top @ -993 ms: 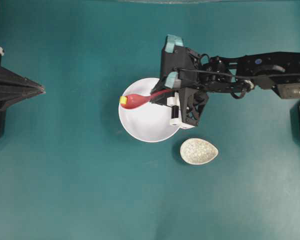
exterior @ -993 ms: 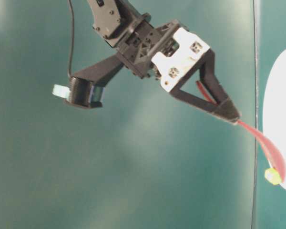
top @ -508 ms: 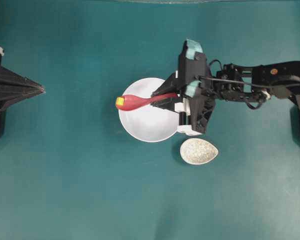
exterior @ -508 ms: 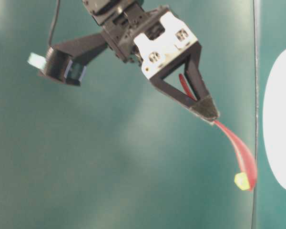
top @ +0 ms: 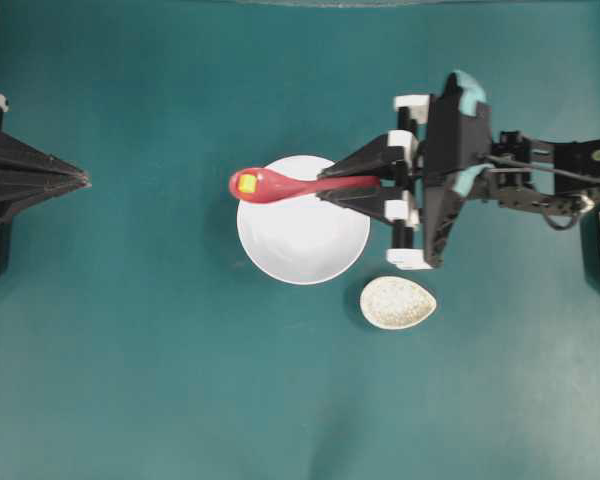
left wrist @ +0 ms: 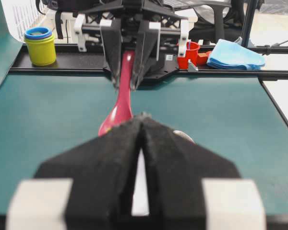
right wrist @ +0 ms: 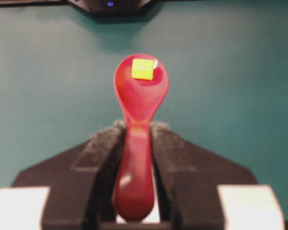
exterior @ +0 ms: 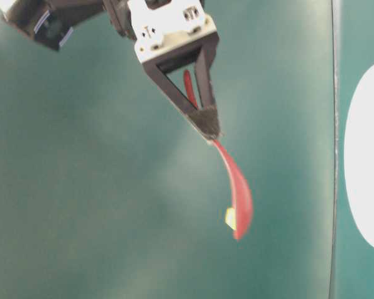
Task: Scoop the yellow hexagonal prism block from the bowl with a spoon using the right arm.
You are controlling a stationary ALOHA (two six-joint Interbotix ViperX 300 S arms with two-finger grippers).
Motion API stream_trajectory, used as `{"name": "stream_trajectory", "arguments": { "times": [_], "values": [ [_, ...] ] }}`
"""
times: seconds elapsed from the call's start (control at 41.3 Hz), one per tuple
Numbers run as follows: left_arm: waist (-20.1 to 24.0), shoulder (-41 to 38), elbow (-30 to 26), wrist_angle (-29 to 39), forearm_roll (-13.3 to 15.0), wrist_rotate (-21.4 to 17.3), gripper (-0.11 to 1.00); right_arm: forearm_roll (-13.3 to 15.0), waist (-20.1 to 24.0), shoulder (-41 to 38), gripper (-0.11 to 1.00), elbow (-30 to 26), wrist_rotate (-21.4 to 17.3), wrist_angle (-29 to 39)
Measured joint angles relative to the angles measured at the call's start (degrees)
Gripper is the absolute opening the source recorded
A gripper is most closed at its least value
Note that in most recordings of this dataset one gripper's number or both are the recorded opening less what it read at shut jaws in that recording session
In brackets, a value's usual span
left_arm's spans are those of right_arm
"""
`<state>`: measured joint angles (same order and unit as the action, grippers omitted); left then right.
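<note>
Yellow hexagonal prism block [top: 247,183] resting in scoop of red spoon [top: 280,185], lifted over upper-left rim of white bowl [top: 302,232]. Further left, left gripper [left wrist: 140,158] parked at table edge, pads pressed together, holding nothing. Spoon handle running rightward into right gripper [top: 365,184], jaws clamped narrow on it, scoop level. Small speckled dish [top: 398,303] just beside bowl, lower right, apart from it. Green table [top: 180,380] beneath.
</note>
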<state>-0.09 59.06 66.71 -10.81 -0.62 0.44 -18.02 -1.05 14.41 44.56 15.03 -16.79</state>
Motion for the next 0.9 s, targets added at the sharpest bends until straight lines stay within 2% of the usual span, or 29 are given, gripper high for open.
{"name": "stream_trajectory", "arguments": {
  "times": [0.339,0.896],
  "values": [
    [0.0,0.0,0.0,-0.1,0.0,0.0,0.03,0.0,0.2,7.6,0.24,5.7,0.0,-0.6],
    [0.0,0.0,0.0,-0.1,0.0,0.1,0.03,0.0,0.3,9.4,0.24,6.8,0.0,0.1]
  ]
}}
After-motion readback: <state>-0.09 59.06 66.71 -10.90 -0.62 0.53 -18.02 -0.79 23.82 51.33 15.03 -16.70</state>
